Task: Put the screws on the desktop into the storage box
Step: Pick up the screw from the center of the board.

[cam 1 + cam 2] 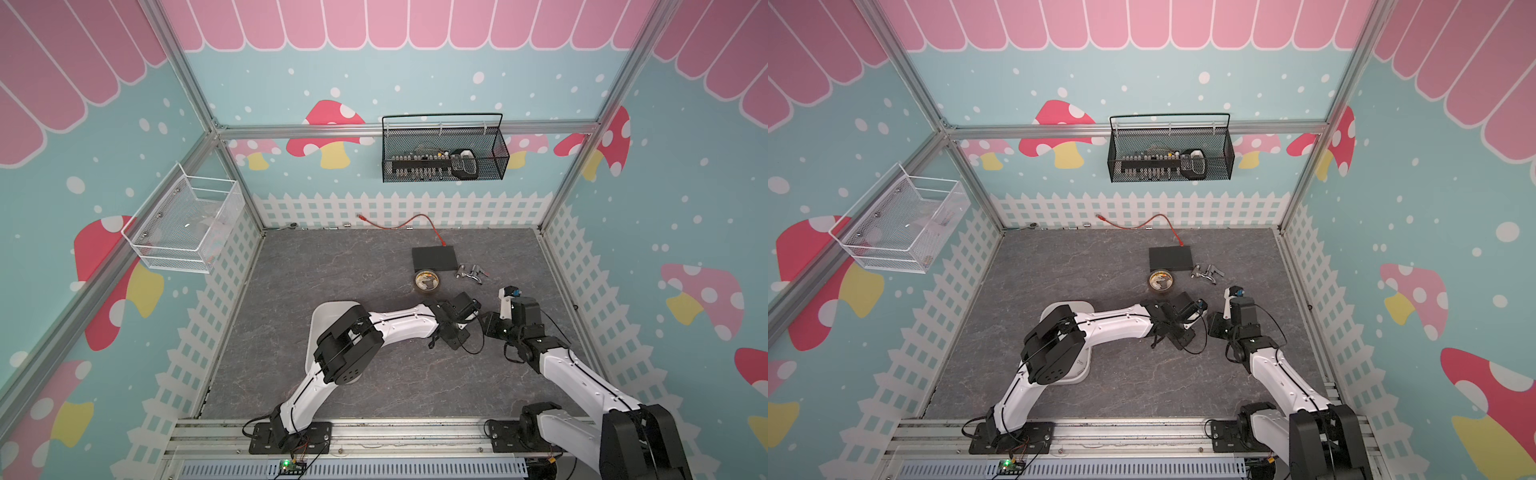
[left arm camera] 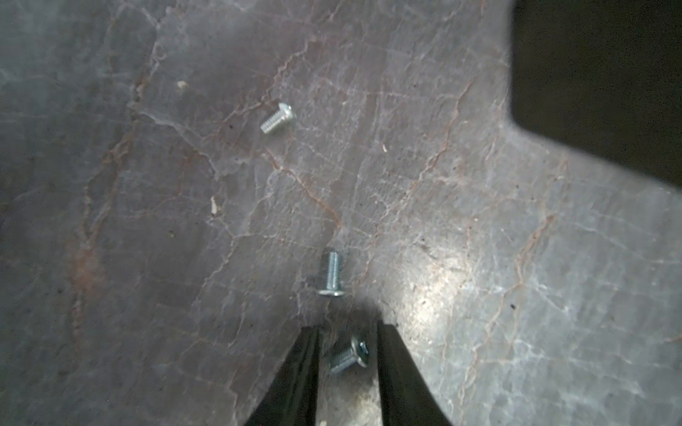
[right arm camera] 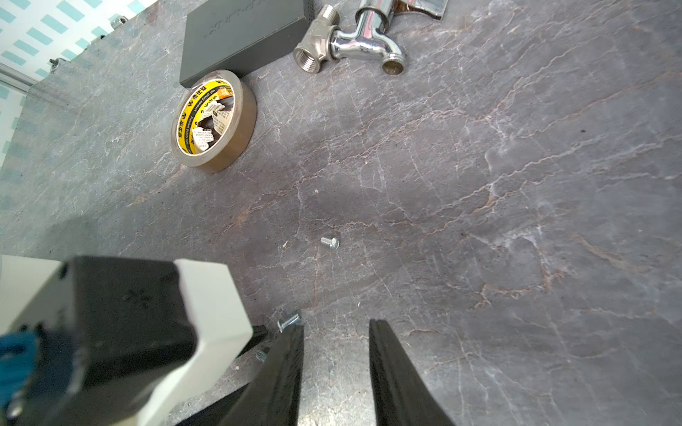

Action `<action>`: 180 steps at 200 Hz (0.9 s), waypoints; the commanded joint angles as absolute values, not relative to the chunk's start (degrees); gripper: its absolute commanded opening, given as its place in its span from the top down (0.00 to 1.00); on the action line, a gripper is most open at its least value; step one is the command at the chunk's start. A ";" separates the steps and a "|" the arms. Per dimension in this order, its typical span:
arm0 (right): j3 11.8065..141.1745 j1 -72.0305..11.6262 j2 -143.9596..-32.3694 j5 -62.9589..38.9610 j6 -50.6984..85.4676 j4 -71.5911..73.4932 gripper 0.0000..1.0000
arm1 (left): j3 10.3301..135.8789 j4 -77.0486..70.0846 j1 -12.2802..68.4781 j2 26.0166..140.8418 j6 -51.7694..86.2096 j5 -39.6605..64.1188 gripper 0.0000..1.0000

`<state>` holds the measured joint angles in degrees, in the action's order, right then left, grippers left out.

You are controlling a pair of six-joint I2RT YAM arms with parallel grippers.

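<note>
Three small silver screws lie on the dark grey desktop [image 2: 479,295] in the left wrist view. One screw [image 2: 348,356] lies between the fingers of my left gripper [image 2: 348,330], whose jaws stand open with a gap on each side of it. A second screw [image 2: 332,274] lies just beyond the tips and a third [image 2: 277,118] farther off. My right gripper [image 3: 336,326] is open over bare desktop, with screws [image 3: 329,242] [image 3: 288,321] ahead of it and beside one finger. The white storage box [image 1: 322,316] [image 1: 1052,309] lies mostly hidden under the left arm.
A tape roll [image 1: 428,280] [image 3: 212,121], a flat black box [image 1: 434,258] [image 3: 243,33] and chrome tap fittings [image 1: 471,273] [image 3: 354,40] sit behind both grippers. An orange cable [image 1: 415,220] runs along the back wall. Wire baskets [image 1: 444,153] [image 1: 187,224] hang on the walls.
</note>
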<state>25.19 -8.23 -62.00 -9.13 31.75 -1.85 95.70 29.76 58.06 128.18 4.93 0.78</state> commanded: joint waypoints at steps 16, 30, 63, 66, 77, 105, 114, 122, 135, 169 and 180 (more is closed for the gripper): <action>25.56 -7.84 -62.73 -10.04 31.64 -0.71 0.64 | 93.09 30.60 59.40 129.55 5.35 0.31 0.80; 25.58 -7.87 -62.88 -10.28 31.62 -0.66 0.64 | 92.75 30.72 59.84 129.27 5.52 -0.17 0.86; 25.36 -7.83 -62.95 -10.63 31.64 -0.60 0.64 | 90.63 30.42 59.60 126.55 6.27 -1.12 0.94; 25.37 -7.85 -63.02 -10.61 31.64 -0.61 0.64 | 90.54 30.41 59.59 126.49 6.32 -1.10 0.95; 25.56 -7.88 -63.17 -10.76 31.62 -0.57 0.65 | 90.31 30.40 59.59 125.97 6.38 -1.62 1.00; 25.45 -7.86 -63.50 -11.15 31.55 -0.60 0.64 | 89.59 30.24 59.40 123.50 7.15 -2.99 1.00; 25.47 -7.85 -63.45 -11.20 31.55 -0.53 0.65 | 88.96 29.73 59.34 121.92 7.70 -3.55 1.00; 25.37 -7.83 -63.37 -11.27 31.55 -0.53 0.64 | 87.80 29.03 59.33 119.94 8.45 -3.84 1.00; 25.48 -7.87 -63.36 -11.54 31.47 -0.61 0.65 | 84.37 27.22 58.84 115.29 10.84 -3.90 1.00; 25.37 -7.82 -63.67 -11.00 31.55 -0.15 0.64 | 71.09 23.09 55.55 98.93 18.46 -3.62 1.00; 25.53 -7.86 -64.04 -11.48 31.55 0.00 0.64 | 66.66 23.07 54.03 93.73 20.60 -3.72 1.00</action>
<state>25.19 -8.23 -63.22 -11.03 31.73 -1.02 73.67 25.71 57.06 104.18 13.69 -2.48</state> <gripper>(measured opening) 0.355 0.095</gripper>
